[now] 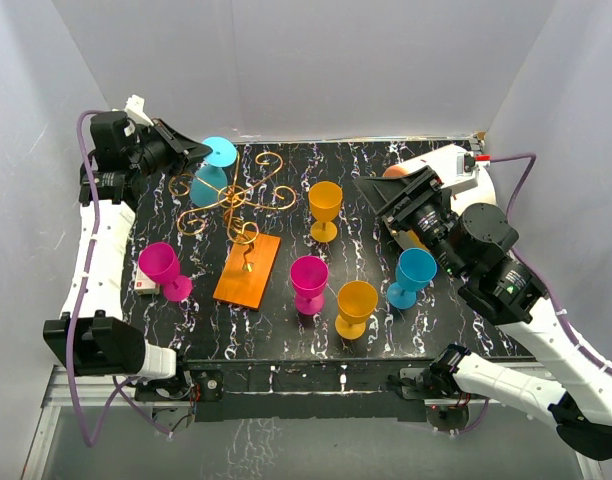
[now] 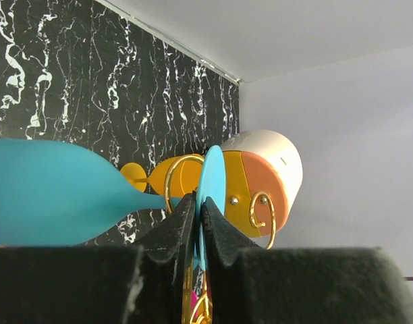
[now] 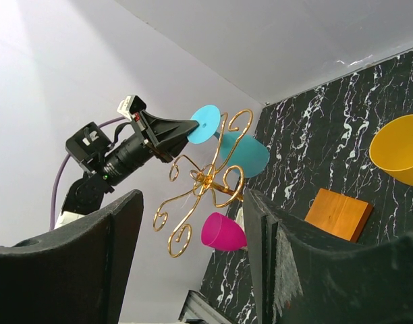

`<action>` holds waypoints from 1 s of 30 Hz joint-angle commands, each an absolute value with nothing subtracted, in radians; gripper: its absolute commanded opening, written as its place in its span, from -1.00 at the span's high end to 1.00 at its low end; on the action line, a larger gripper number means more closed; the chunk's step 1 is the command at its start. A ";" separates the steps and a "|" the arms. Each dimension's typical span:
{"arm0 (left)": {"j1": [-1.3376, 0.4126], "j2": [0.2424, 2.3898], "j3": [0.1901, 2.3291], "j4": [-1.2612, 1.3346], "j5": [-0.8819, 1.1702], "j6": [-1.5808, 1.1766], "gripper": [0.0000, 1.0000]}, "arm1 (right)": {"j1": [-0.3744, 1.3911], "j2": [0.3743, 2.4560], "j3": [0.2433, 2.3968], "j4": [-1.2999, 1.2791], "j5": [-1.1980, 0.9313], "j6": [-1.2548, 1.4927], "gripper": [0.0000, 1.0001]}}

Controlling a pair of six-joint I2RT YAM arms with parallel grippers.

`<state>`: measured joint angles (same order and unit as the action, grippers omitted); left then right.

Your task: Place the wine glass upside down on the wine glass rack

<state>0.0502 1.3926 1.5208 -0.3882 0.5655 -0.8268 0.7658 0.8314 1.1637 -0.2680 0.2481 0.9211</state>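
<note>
The cyan wine glass (image 1: 208, 185) is upside down at the back left, foot (image 1: 218, 152) up, bowl among the scroll arms of the gold wire rack (image 1: 236, 197). The rack stands on an orange base (image 1: 248, 270). My left gripper (image 1: 193, 150) is shut on the edge of the foot disc (image 2: 211, 177). In the left wrist view the stem passes a gold scroll (image 2: 171, 183), with the bowl (image 2: 51, 192) to the left. My right gripper (image 1: 371, 192) is open and empty, away from the rack (image 3: 206, 177), and its camera also sees the cyan glass (image 3: 243, 154).
A white-and-orange drum (image 1: 431, 165) sits at the back right behind my right gripper. Upright glasses stand around the base: yellow (image 1: 325, 205), magenta (image 1: 164, 268) beside a small white object, magenta (image 1: 309, 280), yellow (image 1: 356, 305) and blue (image 1: 414, 275). White walls surround the table.
</note>
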 commanded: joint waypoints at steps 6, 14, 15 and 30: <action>0.054 1.339 1.588 -0.489 0.508 -0.716 0.80 | 0.769 0.825 1.177 -0.252 0.270 0.911 -0.17; 0.054 1.363 1.625 -0.555 0.462 -0.666 0.67 | 0.768 0.817 1.175 -0.265 0.284 0.917 -0.17; 0.055 1.364 1.628 -0.555 0.461 -0.665 0.66 | 0.768 0.818 1.175 -0.267 0.285 0.918 -0.17; 0.055 1.301 1.647 -0.629 0.380 -0.565 0.35 | 0.769 0.809 1.111 -0.326 0.350 0.931 -0.21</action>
